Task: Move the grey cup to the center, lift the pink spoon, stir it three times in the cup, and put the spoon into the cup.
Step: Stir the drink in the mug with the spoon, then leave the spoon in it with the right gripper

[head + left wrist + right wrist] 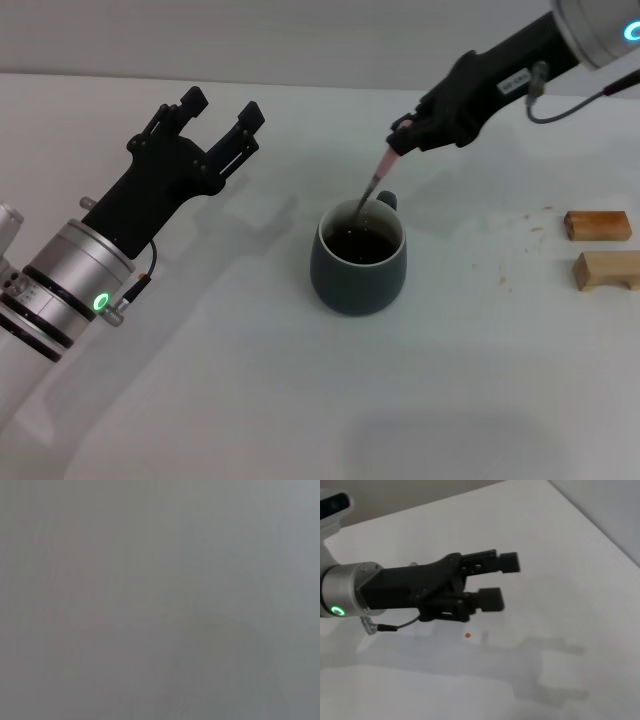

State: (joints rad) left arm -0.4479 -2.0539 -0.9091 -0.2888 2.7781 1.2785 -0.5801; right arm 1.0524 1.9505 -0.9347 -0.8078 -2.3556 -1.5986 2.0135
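Note:
The grey cup (358,262) stands near the middle of the table, handle at the back, with dark liquid inside. My right gripper (403,138) is above and behind it, shut on the top of the pink spoon (379,174). The spoon slants down into the cup and its bowl is under the liquid. My left gripper (222,108) is open and empty, raised above the table to the left of the cup. It also shows in the right wrist view (496,581), fingers apart. The left wrist view shows only a blank grey surface.
Two small wooden blocks (598,225) (607,270) lie at the right edge of the table. A few brown specks (505,275) dot the surface between them and the cup. The white table (250,400) stretches in front.

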